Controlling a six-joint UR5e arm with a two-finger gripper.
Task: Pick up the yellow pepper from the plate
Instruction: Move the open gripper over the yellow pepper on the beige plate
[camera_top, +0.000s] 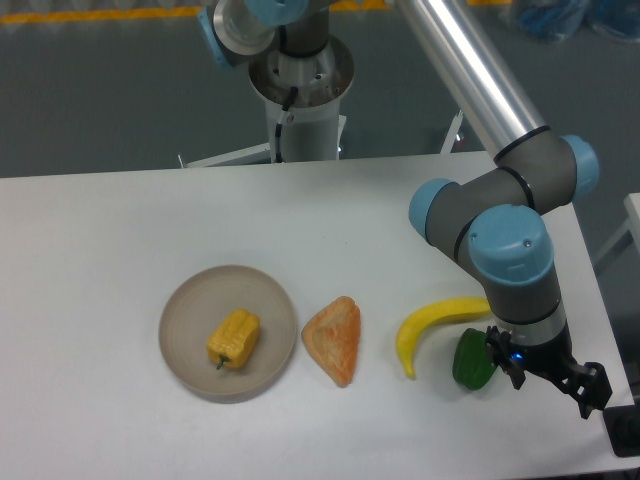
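The yellow pepper (233, 339) lies on its side in the middle of the round beige plate (183, 300), on the table's left-centre. Its small dark stem points toward the front edge. My gripper (550, 378) hangs far to the right, near the table's front right corner, well apart from the plate. Its two black fingers stand apart with nothing between them, so it is open. Its left finger (508, 364) is much higher than a green pepper.
An orange triangular pastry-like piece (335, 341) lies just right of the plate. A curved yellow banana (428, 328) and a green pepper (471, 361) lie between it and the gripper. The arm's base (300, 90) stands behind the table's far edge.
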